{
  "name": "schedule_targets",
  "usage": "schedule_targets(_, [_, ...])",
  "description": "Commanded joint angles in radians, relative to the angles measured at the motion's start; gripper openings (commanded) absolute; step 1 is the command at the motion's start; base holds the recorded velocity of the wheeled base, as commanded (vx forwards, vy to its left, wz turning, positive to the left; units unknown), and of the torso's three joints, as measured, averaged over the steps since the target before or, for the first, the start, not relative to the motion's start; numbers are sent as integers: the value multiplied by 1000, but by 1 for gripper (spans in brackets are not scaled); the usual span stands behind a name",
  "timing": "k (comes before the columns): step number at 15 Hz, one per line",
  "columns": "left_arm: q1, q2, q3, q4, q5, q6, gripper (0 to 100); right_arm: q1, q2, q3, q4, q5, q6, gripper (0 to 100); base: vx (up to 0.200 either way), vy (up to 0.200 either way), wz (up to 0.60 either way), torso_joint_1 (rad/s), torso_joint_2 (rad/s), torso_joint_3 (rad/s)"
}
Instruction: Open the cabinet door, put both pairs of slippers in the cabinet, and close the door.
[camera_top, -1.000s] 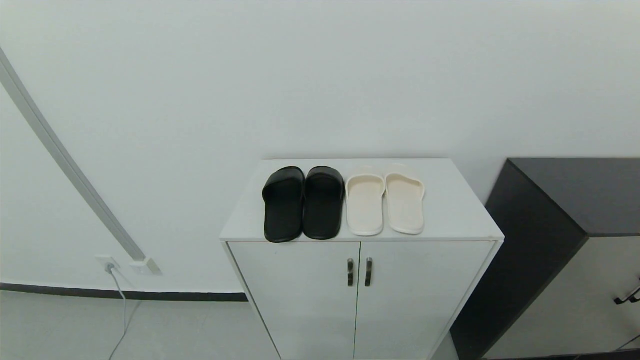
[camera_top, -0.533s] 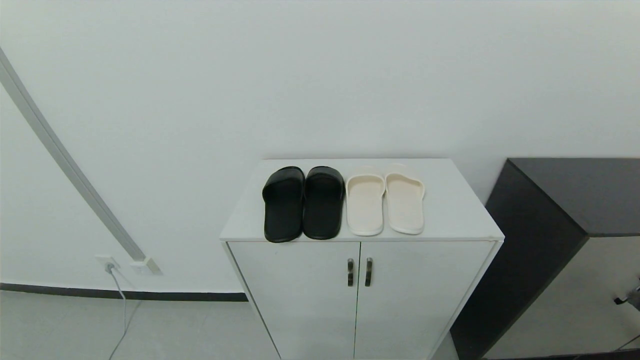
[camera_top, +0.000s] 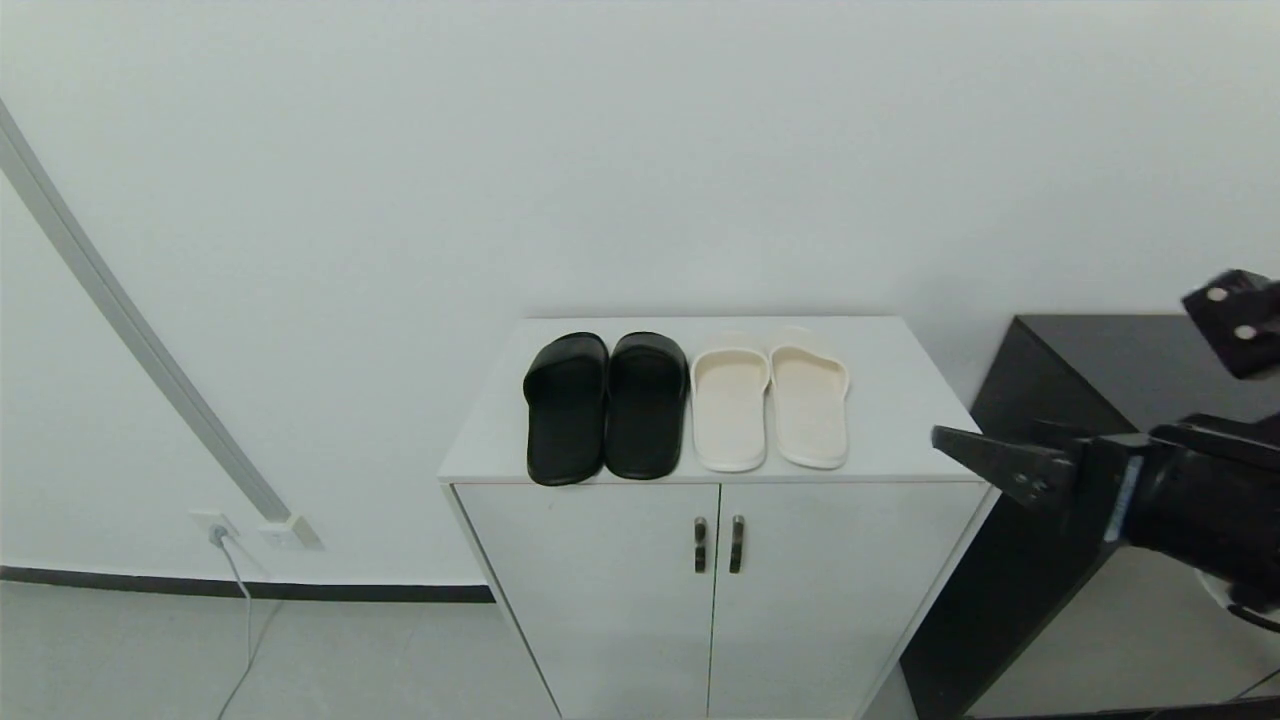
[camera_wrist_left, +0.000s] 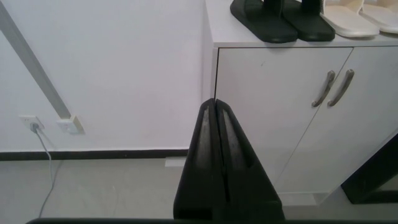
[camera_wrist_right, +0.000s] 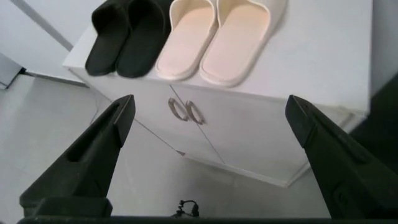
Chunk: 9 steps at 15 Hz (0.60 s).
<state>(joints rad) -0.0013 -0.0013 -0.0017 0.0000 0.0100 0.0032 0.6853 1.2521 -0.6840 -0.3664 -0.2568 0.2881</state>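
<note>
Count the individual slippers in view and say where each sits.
4, all on the cabinet top: the black pair sits toward the left, the cream pair right beside it. The doors are shut, so any inside would be hidden.

left tool (camera_wrist_left: 215, 106): black, tapered | right tool (camera_wrist_right: 209, 99): black, silver screws (camera_top: 1245, 331)

1. Plain white painted wall (camera_top: 640, 150), evenly lit.
2. Flat grey trunking strip (camera_top: 120, 310) runs diagonally down the wall to a small white junction box (camera_top: 295, 531).
3. White wall socket (camera_top: 212, 524) just beside the box; thin grey cable (camera_top: 245, 610) plugged in, trailing to the pale grey floor (camera_top: 350, 660).
4. Black skirting band (camera_top: 250, 590) along the wall foot.
5. Black box-shaped cupboard (camera_top: 1100, 370) stands at right.
</note>
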Motion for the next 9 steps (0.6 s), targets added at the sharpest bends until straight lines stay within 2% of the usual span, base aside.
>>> schedule_targets(1, [0, 1, 0, 0, 1, 0, 0, 56, 188, -121, -2, -62, 17, 100, 0, 0, 0, 0, 0, 0])
schedule_targets(3, [0, 1, 0, 0, 1, -2, 0, 106, 345, -253, -9, -174, 33, 100, 0, 0, 0, 0, 0, 0])
schedule_targets(4, [0, 1, 0, 0, 1, 0, 0, 120, 383, -276, -28, -211, 31, 100, 0, 0, 0, 0, 0, 0])
schedule_targets(5, [0, 1, 0, 0, 1, 0, 0, 126, 411, -293, -42, -237, 31, 100, 0, 0, 0, 0, 0, 0])
schedule_targets(7, [0, 1, 0, 0, 1, 0, 0, 131, 547, -396, -55, -341, 28, 100, 0, 0, 0, 0, 0, 0])
schedule_targets(9, [0, 1, 0, 0, 1, 0, 0, 123, 662, -517, -55, -391, 28, 100, 0, 0, 0, 0, 0, 0])
